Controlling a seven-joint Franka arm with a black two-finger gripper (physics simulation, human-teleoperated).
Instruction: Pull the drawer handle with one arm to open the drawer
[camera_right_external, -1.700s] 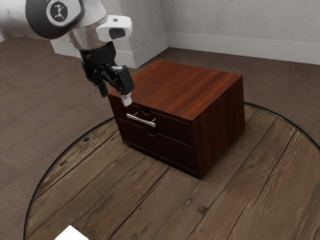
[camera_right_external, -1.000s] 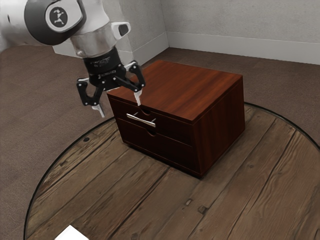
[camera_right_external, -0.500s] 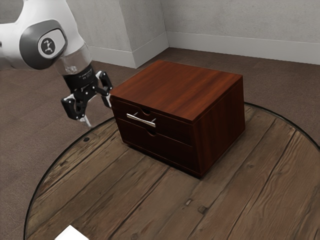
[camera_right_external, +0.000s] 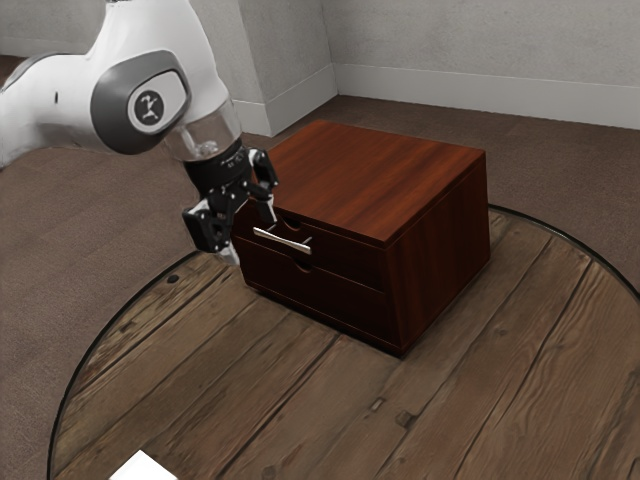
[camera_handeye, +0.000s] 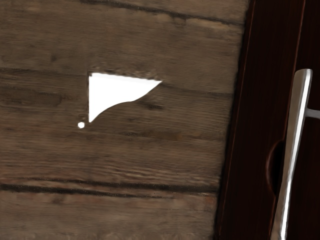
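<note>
While its fingers stand spread apart, gripping nothing, the gripper (camera_right_external: 246, 226) hangs at the end of the drawer handle (camera_right_external: 282, 238) toward the exterior view's left. The top drawer (camera_right_external: 345, 258) sits flush in the cabinet (camera_right_external: 380, 180) on the wooden table (camera_right_external: 300, 400).

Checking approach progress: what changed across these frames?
The gripper swung from the cabinet's top edge toward the exterior view's left, then came back lower, open, beside the handle. Nothing was grasped. The drawer stayed shut and the cabinet did not move.
</note>
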